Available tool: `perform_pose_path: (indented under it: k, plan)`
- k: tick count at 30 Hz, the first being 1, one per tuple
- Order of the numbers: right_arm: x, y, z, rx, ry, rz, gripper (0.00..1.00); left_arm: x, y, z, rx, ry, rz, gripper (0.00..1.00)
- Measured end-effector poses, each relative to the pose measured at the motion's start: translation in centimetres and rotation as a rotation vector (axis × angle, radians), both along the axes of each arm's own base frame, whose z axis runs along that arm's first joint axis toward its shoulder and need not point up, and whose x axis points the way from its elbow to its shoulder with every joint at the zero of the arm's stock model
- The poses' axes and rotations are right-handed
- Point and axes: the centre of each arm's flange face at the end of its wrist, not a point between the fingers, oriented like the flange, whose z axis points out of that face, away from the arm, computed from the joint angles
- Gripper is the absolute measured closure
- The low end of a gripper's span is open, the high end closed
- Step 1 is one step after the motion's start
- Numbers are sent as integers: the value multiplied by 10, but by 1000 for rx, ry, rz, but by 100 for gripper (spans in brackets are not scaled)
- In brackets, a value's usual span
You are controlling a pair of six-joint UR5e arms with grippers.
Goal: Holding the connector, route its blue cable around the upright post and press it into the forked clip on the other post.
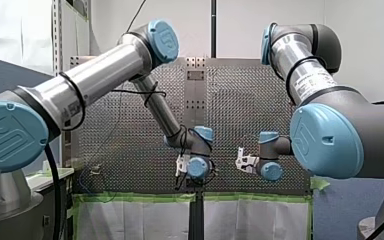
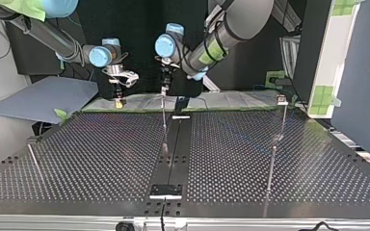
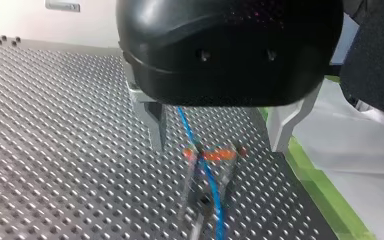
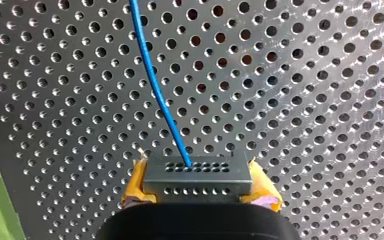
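Right wrist view: my right gripper (image 4: 198, 192), yellow pads (image 4: 259, 189) clamped on the grey connector (image 4: 197, 170); blue cable (image 4: 155, 90) runs from its face over the perforated table (image 4: 305, 100).
Left wrist view: my left gripper (image 3: 220, 147), metal fingers (image 3: 156, 125) spread wide, cable between them, touching neither.
Top view: upright post (image 2: 165, 127) below my left gripper; second post (image 2: 273, 159) well apart at right.

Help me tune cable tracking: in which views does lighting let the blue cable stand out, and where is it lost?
Right wrist view: the blue cable stands out on the evenly lit table. Left wrist view: visible beneath my left gripper, whose dark housing blocks much. Top view: sheen on the table; cable indistinct. Front view: not discernible.
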Motion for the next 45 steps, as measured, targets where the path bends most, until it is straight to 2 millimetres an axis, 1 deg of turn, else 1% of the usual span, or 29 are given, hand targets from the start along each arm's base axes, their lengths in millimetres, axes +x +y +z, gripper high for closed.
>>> perform_pose_path:
  k: [7,19,26,30,32,35,45]
  plan:
    - [0,1,-1,6,1,0,100,-22,1,21,-43,-13,15,1]
    - [0,1,-4,22,-39,0,100,-73,5,53,-125,11,29,1]
    - [-1,-2,-3,17,-70,4,100,-117,11,70,-147,49,41,1]
    - [-3,-4,-3,16,-72,3,100,-138,14,79,-169,54,48,1]
    - [-4,-5,-3,16,-73,1,100,-144,17,84,-191,49,58,1]
    - [-4,-6,-3,15,-73,0,100,-147,23,92,-232,35,81,1]
    - [-7,-9,-3,16,-73,-6,100,-150,48,117,-377,-3,124,1]
